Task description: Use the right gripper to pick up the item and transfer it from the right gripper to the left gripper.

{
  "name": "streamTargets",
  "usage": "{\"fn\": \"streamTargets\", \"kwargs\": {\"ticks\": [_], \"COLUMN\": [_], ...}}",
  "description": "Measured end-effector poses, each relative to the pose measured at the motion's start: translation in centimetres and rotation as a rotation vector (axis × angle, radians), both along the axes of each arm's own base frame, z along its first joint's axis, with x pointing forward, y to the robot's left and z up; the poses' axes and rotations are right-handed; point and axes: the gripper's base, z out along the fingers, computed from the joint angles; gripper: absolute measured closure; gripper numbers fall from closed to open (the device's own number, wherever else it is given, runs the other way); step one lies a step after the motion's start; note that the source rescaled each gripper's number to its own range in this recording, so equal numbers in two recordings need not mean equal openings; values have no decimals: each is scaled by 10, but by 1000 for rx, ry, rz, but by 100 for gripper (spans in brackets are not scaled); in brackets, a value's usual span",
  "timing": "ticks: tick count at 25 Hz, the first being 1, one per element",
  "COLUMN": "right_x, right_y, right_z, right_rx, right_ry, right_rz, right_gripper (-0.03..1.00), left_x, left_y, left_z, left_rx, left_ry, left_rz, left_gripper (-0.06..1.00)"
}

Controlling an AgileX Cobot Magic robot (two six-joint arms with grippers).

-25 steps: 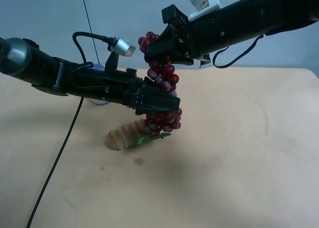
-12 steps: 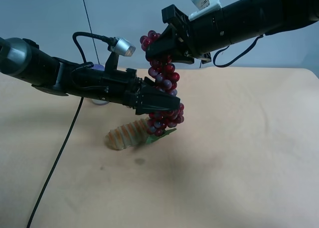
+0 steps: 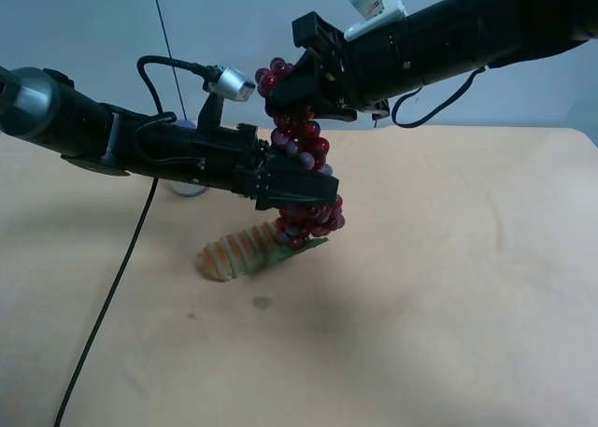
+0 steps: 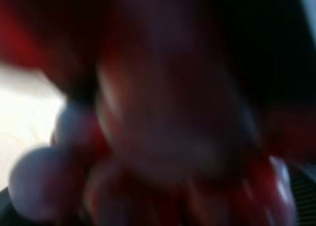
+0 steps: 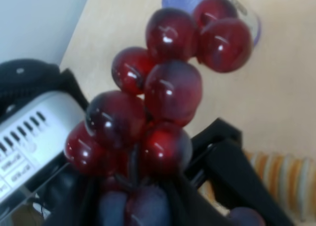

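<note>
Fingers (image 3: 285, 186) of the left gripper (image 3: 318, 192) straddle the lower half of the item (image 3: 304, 137); whether they are pressing it, I cannot tell. The bunch hangs upright in mid-air, its top pinched tight by the right gripper (image 3: 291, 95) beyond.

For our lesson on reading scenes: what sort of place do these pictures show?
Probably a robotics lab bench: a black robot arm and a second arm meet at plastic grapes above a tan table, plain grey wall behind.

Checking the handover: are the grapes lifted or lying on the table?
Lifted: the grapes hang from the right claw, above the table.
</note>
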Motion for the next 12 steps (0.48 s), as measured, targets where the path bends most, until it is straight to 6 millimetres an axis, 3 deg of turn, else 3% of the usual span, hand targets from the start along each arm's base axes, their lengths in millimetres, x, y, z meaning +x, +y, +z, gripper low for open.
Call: {"fn": "streamTargets", "kwargs": {"ticks": [4,10,12], "right_x": [0,1,1], "right_y": [1,1,1], "right_z": [0,0,1], "right_rx": [-5,3,9], "right_ry": [-7,-4,-2], "right_rz": [-10,-15,-18], "right_gripper": [96,97,97], "left_x": [0,-1,-1], "left_y": [0,0,0], "left_z": [0,1,1], "left_rx": [-1,-7,-7], "left_ry": [2,3,2], "left_rz": [0,-10,-10], "left_gripper": [25,78,84]}}
